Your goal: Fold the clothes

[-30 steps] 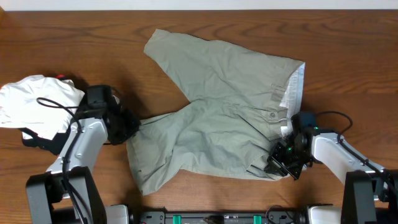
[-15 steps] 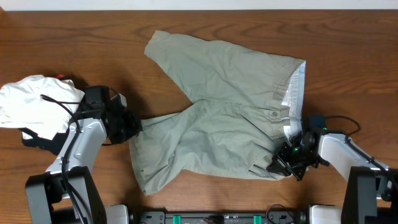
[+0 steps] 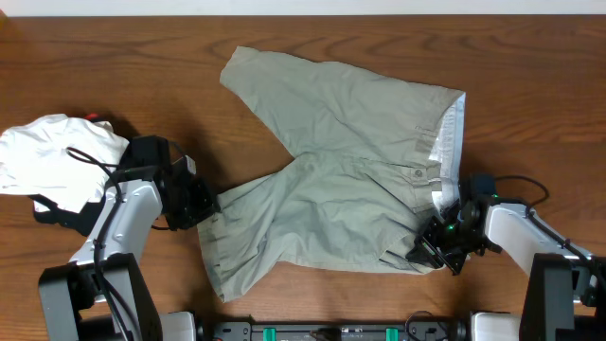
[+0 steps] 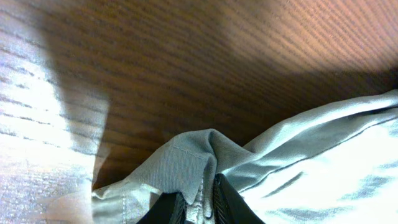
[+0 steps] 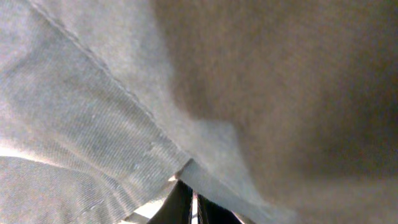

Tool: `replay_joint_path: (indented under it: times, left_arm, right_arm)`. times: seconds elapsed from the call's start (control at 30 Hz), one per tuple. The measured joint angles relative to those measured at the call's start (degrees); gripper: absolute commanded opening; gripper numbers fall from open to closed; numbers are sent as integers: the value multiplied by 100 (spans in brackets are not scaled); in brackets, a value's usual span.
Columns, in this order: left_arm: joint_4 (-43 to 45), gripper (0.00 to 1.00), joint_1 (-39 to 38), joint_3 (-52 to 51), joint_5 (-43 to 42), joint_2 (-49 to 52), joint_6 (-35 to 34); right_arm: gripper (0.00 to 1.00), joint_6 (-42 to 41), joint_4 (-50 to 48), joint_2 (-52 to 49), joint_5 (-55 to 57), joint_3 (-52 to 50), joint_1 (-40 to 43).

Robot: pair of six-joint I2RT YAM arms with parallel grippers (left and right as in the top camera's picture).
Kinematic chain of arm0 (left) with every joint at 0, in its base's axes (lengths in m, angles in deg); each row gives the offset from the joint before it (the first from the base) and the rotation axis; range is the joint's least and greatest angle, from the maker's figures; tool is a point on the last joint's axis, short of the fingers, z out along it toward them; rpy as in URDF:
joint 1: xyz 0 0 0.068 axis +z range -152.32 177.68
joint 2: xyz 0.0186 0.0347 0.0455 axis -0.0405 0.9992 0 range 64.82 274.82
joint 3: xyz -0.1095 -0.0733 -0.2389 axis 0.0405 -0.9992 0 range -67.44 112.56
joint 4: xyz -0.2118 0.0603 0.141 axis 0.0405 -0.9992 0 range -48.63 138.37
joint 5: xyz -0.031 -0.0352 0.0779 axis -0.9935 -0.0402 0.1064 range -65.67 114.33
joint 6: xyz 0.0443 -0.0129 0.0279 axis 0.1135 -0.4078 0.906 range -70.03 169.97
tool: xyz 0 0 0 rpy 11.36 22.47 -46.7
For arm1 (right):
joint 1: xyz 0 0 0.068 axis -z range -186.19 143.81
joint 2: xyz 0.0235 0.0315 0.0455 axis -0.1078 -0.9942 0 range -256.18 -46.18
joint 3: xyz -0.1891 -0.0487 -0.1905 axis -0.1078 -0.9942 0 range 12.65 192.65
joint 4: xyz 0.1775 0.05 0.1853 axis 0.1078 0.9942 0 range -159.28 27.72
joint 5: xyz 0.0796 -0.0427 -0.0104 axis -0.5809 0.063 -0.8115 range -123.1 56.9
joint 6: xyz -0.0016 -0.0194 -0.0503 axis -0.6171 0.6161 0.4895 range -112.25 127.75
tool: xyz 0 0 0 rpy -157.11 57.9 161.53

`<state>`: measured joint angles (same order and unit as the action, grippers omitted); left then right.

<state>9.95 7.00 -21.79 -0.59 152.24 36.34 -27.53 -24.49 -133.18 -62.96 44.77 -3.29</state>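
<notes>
The pale khaki shorts [image 3: 341,180] lie spread on the wooden table, one leg pointing to the far left, the other to the near left, waistband with lighter lining at the right. My left gripper [image 3: 204,204] is shut on the hem of the near leg; the left wrist view shows the fabric [image 4: 193,165] pinched between the jaws [image 4: 200,202]. My right gripper [image 3: 431,254] is shut on the near waistband corner; the right wrist view shows cloth [image 5: 124,112] filling the frame and clamped at the jaws [image 5: 194,208].
A white folded garment [image 3: 57,156] lies at the left edge on a black garment [image 3: 52,213], close behind my left arm. The table's front edge with the arm bases [image 3: 331,332] is just below the shorts.
My left gripper has moved right and toward the front with the leg hem, bunching that leg inward. My right gripper shifted slightly right earlier and is now still.
</notes>
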Motion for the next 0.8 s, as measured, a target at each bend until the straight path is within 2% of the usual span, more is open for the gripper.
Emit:
replay_joint_path:
  times: [0.1,0.27,0.53,0.63,0.8]
  left_arm:
    - [-9,6,0,0,-4,0,-7]
    - [-15,6,4,0,-74,0,20]
    - [83,6,522,79,-1390,0,173]
    - [431,16,885,192,-1733,0,203]
    - [1075,27,1473,289,-1978,0,186]
  right_arm:
    - [6,0,0,0,0,0,0]
    - [6,2,0,0,2,0,0]
    - [6,39,0,0,2,0,0]
    - [6,44,0,0,2,0,0]
    - [6,44,0,0,2,0,0]
